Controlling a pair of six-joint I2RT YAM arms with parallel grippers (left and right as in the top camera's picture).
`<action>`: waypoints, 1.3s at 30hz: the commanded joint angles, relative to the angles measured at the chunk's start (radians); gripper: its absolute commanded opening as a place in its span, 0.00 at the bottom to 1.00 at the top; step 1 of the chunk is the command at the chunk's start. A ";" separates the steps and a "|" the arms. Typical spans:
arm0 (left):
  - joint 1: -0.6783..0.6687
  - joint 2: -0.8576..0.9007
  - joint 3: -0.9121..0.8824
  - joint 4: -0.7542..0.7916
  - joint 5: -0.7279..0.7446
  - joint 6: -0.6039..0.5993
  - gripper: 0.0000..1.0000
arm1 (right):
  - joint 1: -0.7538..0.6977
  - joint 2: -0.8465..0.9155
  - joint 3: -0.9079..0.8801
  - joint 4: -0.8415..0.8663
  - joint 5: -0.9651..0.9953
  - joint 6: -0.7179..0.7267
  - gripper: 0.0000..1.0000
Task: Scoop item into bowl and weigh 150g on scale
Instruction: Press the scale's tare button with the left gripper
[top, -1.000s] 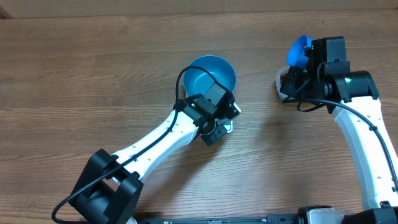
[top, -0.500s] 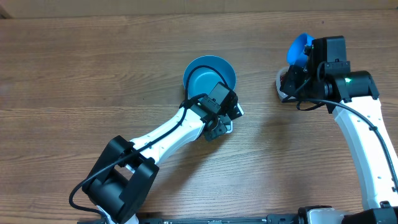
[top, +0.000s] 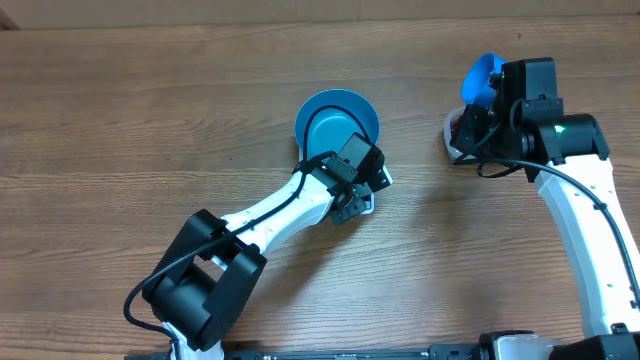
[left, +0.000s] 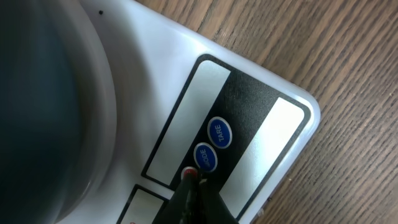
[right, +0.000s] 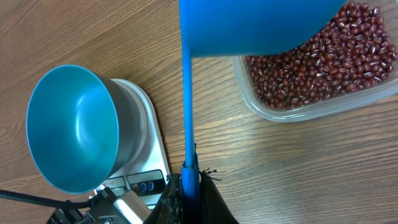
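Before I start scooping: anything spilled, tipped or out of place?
Nothing stands out. The round blue bowl sits upright and empty on the flat white scale; the red-brown beans lie in the clear plastic tub, none on the wooden table.

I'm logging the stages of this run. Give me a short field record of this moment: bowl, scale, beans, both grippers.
bowl: empty, sitting on the scale
left gripper: shut, tips at the scale's small red button beside MODE
right gripper: shut on the handle of the scoop, held above the tub
beans: in the tub, none in the bowl
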 joint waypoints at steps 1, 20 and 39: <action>-0.007 0.009 -0.003 0.008 -0.008 0.019 0.04 | -0.004 -0.005 0.026 0.009 0.010 -0.001 0.04; -0.006 0.009 -0.023 0.022 -0.009 0.011 0.04 | -0.004 -0.005 0.026 0.009 0.010 -0.001 0.04; 0.002 0.010 -0.035 0.045 -0.052 0.011 0.04 | -0.004 -0.005 0.026 0.010 0.010 -0.001 0.04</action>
